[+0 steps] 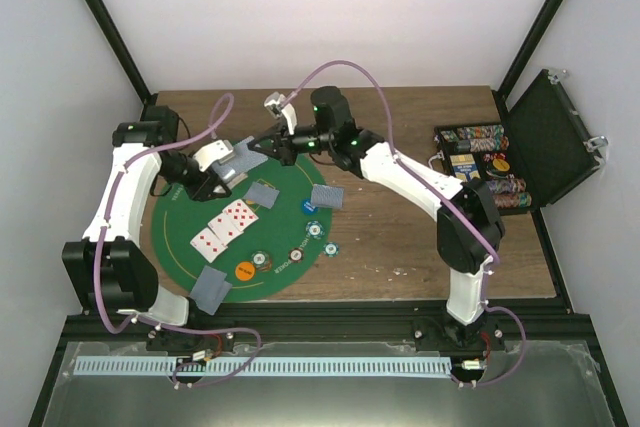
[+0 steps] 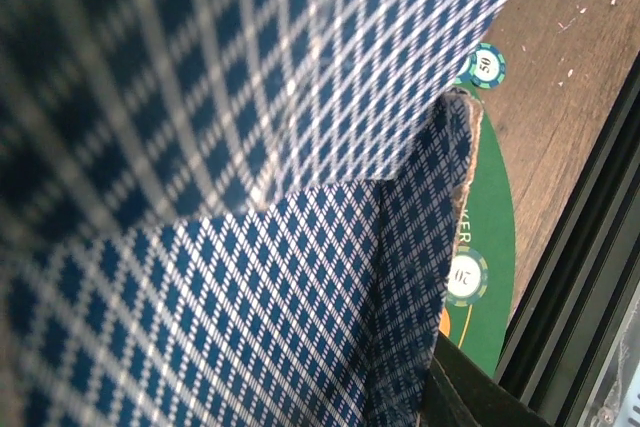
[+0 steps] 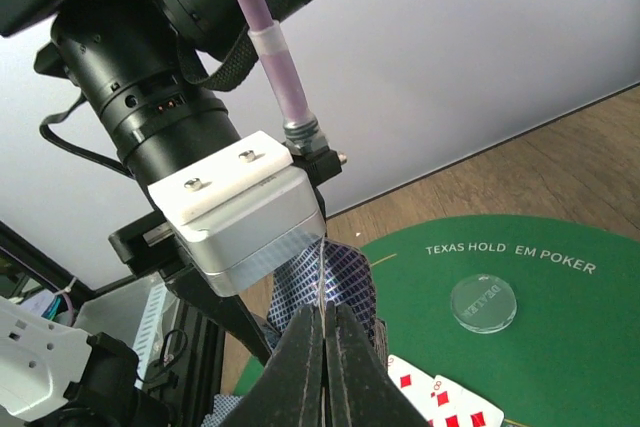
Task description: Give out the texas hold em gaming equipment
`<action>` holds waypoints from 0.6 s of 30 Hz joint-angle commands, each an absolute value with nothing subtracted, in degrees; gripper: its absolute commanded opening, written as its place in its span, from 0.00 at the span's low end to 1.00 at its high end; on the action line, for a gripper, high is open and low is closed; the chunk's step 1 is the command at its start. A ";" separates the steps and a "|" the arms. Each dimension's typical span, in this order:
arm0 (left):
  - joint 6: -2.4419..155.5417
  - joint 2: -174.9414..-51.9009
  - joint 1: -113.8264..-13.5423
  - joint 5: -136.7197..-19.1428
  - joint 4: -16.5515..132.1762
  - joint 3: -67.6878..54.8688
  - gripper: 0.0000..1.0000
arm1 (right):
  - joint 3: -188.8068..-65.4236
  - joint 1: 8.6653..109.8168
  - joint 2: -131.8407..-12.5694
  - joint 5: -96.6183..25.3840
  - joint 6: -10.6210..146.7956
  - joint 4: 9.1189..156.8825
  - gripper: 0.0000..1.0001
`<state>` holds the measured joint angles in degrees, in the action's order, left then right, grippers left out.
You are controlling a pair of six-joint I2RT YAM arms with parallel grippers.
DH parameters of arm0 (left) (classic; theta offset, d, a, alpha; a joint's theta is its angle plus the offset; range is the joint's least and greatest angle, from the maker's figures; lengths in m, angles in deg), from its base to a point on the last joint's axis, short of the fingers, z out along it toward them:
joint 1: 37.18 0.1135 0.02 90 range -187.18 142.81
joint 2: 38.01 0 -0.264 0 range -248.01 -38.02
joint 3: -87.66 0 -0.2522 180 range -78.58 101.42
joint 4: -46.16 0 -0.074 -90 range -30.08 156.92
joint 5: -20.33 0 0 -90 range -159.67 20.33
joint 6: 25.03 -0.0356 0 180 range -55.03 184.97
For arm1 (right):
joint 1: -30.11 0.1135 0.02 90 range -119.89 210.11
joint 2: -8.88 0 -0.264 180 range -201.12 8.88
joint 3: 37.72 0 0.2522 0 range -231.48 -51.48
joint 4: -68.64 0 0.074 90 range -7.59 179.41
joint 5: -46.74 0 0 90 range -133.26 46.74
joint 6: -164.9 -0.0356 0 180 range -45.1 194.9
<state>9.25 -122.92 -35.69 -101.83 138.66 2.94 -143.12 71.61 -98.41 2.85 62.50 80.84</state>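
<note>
matt green felt mat (image 1: 180, 212), wood-grain table (image 1: 400, 237) looking smooth, cards (image 2: 250, 327) maybe coated paper, blurred this close, dealer button (image 3: 484, 304) clear glossy plastic, black case (image 1: 550, 142) dull with shiny metal corners

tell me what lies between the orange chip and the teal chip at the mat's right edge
Two chips, in the top view: a green-white chip beside the orange chip, then a red-white chip nearer the teal chip.

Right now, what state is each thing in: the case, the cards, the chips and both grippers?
Black case: lid open.
Left gripper: shut on deck.
Right gripper: shut on one card, pinched by its edge.
Three red-pip cards: face up on mat.
Other cards: face down, flat.
Loose chips: lying flat.
</note>
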 commanded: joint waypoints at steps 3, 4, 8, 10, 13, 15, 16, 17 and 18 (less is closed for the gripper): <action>8.31 -122.39 -34.88 -104.17 137.91 2.13 0.37 | -142.66 70.72 -96.80 5.58 58.84 76.60 0.01; 8.48 -122.35 -34.97 -104.25 137.74 2.21 0.37 | -142.68 70.72 -97.00 5.98 58.58 76.37 0.01; 8.32 -122.40 -34.81 -104.31 137.86 2.54 0.37 | -142.43 70.17 -97.21 7.21 55.93 74.56 0.01; 8.72 -122.39 -34.68 -104.26 137.66 2.46 0.37 | -141.46 68.96 -96.98 7.76 51.38 71.34 0.01; 10.76 -122.48 -33.72 -103.90 135.88 1.74 0.37 | -137.33 66.93 -95.32 5.10 43.44 63.27 0.01; 12.10 -122.40 -32.47 -103.65 134.44 0.56 0.37 | -134.03 66.31 -94.68 -0.92 39.02 60.27 0.01; 12.61 -122.28 -31.73 -103.60 133.67 -0.24 0.37 | -132.91 66.25 -94.83 -5.08 37.17 60.48 0.01; 13.09 -122.18 -30.90 -103.56 132.97 -0.89 0.37 | -131.32 66.24 -95.43 -8.58 35.61 60.42 0.01; 13.45 -122.15 -29.80 -103.55 132.35 -1.63 0.37 | -130.07 66.24 -96.33 -12.00 33.49 60.02 0.01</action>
